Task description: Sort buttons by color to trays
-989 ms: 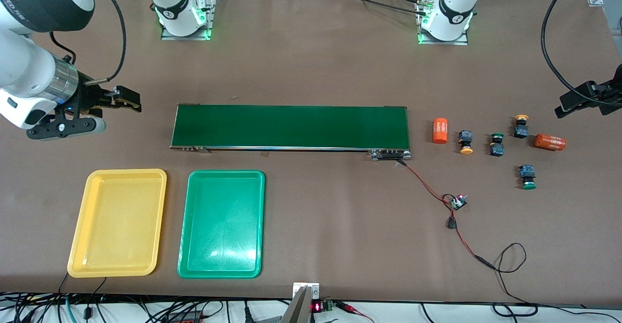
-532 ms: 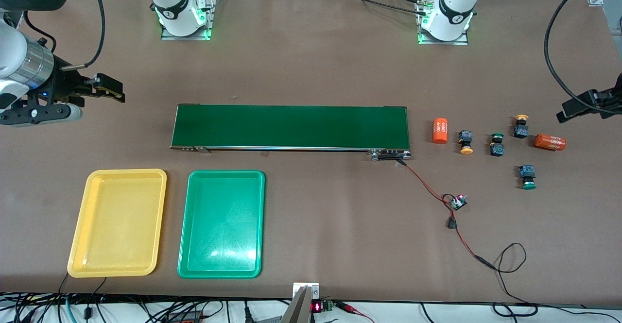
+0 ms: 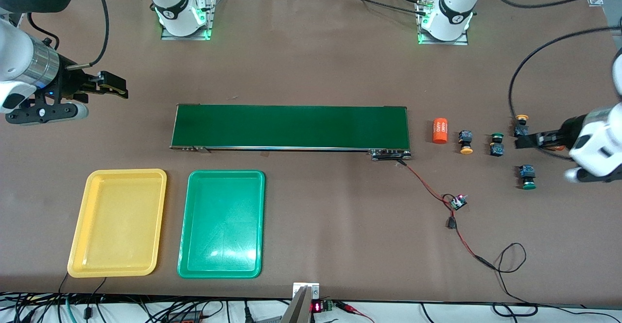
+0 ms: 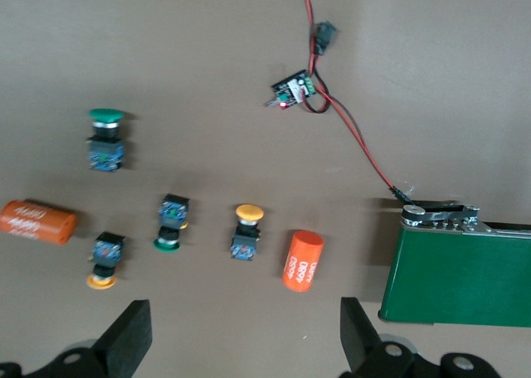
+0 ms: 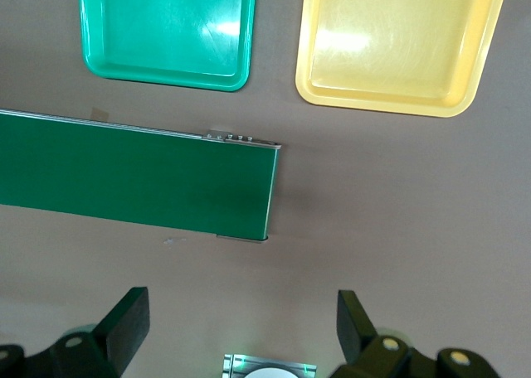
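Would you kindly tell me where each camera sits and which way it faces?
Front view: high across the table, facing both arm bases; shows left gripper, right gripper, both open.
Left wrist view: looks down past its fingertips at the buttons and orange cylinders.
Right wrist view: looks down past its fingertips at the yellow tray and green tray.
Shared: all three show the conveyor belt.

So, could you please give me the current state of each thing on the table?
Left gripper: open, empty, over the buttons.
Right gripper: open, empty, waiting past the belt's end.
Yellow tray: empty.
Green tray: empty.
Four buttons: loose on the table, unsorted.
Belt: nothing on it.
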